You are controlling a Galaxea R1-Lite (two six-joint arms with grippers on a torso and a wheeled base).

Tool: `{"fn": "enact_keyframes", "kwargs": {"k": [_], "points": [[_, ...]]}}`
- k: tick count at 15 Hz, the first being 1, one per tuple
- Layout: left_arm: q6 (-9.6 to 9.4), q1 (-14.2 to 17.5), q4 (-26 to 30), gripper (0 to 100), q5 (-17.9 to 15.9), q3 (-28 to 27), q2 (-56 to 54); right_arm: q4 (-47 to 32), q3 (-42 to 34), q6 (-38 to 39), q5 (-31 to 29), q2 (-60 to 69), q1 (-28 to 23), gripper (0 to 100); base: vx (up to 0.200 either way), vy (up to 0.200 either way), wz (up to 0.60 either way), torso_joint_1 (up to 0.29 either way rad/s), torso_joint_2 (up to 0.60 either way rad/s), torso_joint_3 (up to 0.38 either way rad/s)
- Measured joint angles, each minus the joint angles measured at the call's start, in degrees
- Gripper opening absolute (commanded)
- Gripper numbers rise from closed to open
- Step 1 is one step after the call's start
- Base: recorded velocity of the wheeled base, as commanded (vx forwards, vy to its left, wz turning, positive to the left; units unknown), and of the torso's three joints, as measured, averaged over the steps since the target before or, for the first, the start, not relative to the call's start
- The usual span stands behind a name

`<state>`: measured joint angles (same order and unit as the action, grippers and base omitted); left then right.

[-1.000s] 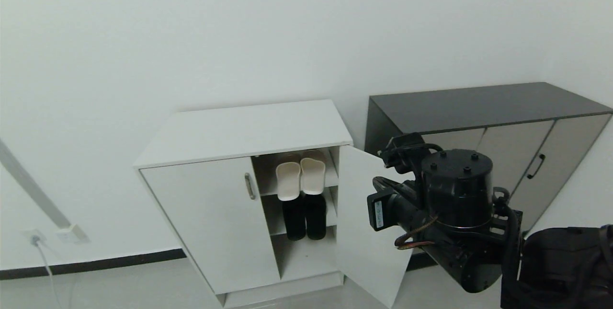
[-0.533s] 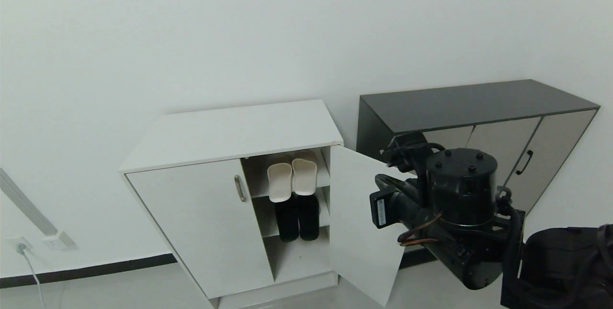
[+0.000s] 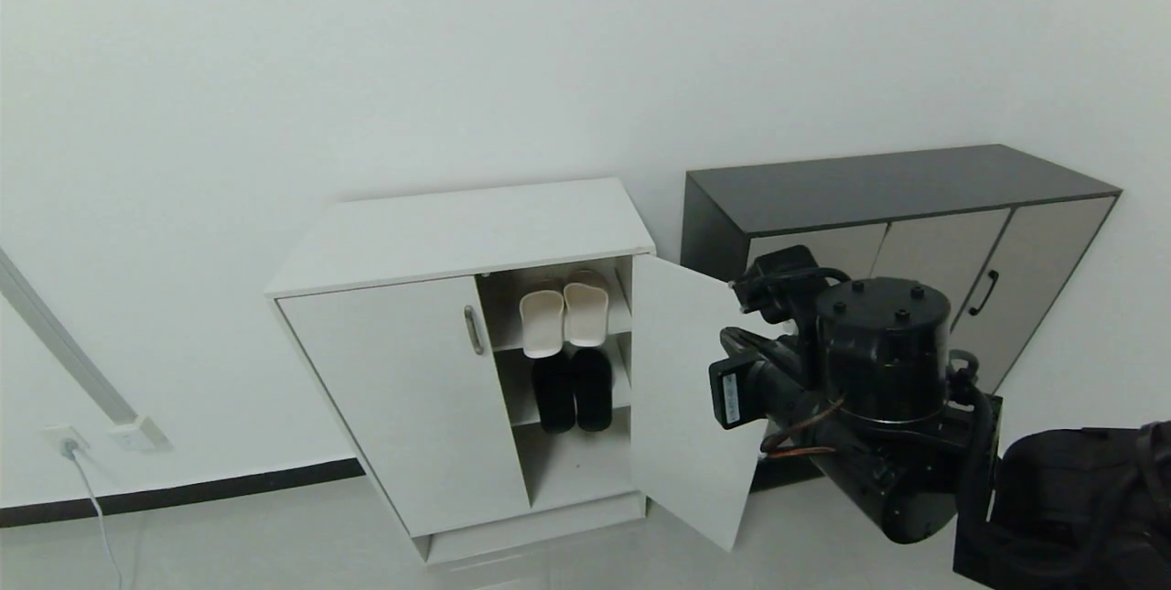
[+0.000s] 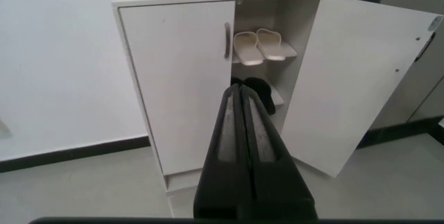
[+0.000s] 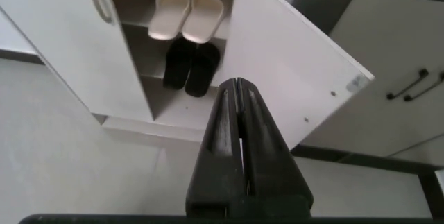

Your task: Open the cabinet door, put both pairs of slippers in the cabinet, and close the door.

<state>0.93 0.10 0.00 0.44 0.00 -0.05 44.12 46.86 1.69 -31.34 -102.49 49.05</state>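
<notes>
Against half a second ago we see the whole head view shifted, so the camera has moved: the white cabinet (image 3: 457, 238) now sits a little further right and higher in that view, and the things themselves hold their places. Its right door (image 3: 686, 389) stands as far open as before, and the right arm (image 3: 869, 370) keeps the same spot at the right of the view. Both pairs are inside the open half of the cabinet: the white slippers (image 3: 563, 320) lie side by side on the upper shelf, toes toward us, and the black slippers (image 3: 572, 398) lie side by side on the shelf just below them. The left door (image 3: 402, 398) is closed, with its metal handle (image 3: 473, 330) at the inner edge. The right gripper (image 5: 238, 82) has its fingers pressed together around nothing; it hangs in front of the open door, beside the opening and well apart from the slippers. The left gripper (image 4: 240, 87) is likewise pinched closed and empty, facing the cabinet front near the handle, without touching it. A dark sideboard (image 3: 897, 183) stands just right of the white cabinet, behind the open door
</notes>
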Motion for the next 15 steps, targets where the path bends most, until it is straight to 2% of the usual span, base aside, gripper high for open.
{"fn": "enact_keyframes", "kwargs": {"k": [2,5,9,15], "points": [[0.00,0.0,0.0,0,0.0,0.0,0.0,0.0,1.1,-0.1,0.0,0.0,-0.8,0,0.000,0.000,0.00,0.000,0.00,0.000],[0.00,0.0,0.0,0,0.0,0.0,0.0,-3.2,5.3,0.1,0.5,-0.7,-5.0,0,0.000,0.000,0.00,0.000,0.00,0.000],[0.02,0.0,0.0,0,0.1,0.0,0.0,-12.1,17.5,1.0,5.9,-4.6,-12.8,0,0.000,0.000,0.00,0.000,0.00,0.000],[0.00,0.0,0.0,0,0.1,0.0,0.0,-20.1,35.3,4.8,15.0,-15.8,-23.0,0,0.000,0.000,0.00,0.000,0.00,0.000]]}}
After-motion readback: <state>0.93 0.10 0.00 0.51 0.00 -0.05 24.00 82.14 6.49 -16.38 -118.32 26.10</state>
